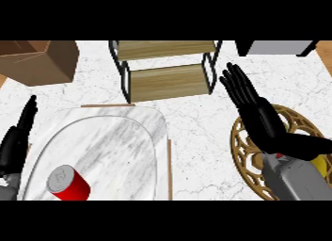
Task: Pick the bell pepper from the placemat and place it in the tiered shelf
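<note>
R hand open over placemat, near tiered shelf.

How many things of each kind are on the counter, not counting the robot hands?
Can: 1
Marble tray: 1
Gold placemat: 1
Yellow pepper: 1
Shelf: 1
Cardboard box: 1
Grey appliance: 1
Total: 7
</note>
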Action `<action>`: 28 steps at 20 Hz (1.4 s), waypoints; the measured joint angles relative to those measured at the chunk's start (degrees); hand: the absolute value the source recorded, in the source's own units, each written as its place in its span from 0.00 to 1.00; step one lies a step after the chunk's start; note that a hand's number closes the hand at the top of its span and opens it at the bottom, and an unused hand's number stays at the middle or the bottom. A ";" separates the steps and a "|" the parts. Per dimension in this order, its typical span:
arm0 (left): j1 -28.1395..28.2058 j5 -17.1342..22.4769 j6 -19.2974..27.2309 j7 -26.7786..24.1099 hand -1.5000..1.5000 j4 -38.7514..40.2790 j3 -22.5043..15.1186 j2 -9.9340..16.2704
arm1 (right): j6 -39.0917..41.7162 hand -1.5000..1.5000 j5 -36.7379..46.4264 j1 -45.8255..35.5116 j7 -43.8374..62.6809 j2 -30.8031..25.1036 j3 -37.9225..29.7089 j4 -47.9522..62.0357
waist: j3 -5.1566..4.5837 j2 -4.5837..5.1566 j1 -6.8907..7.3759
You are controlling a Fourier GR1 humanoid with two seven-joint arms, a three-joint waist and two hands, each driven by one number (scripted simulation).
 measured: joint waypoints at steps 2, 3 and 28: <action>0.97 0.60 -0.57 0.12 0.50 -0.43 0.00 -0.25 | -4.45 0.00 1.95 2.18 2.18 -1.43 -1.73 -0.17 | -0.11 0.18 -0.99; 1.38 1.07 -1.02 0.42 0.50 -0.19 -0.21 -0.67 | -6.90 0.00 3.12 3.52 3.32 -2.97 -3.37 0.82 | -0.20 0.30 -2.07; 0.15 4.56 -10.67 7.53 0.50 -3.16 -7.38 -8.44 | -33.50 0.00 21.43 32.75 47.66 -28.98 -11.61 -16.23 | -0.29 1.22 -0.37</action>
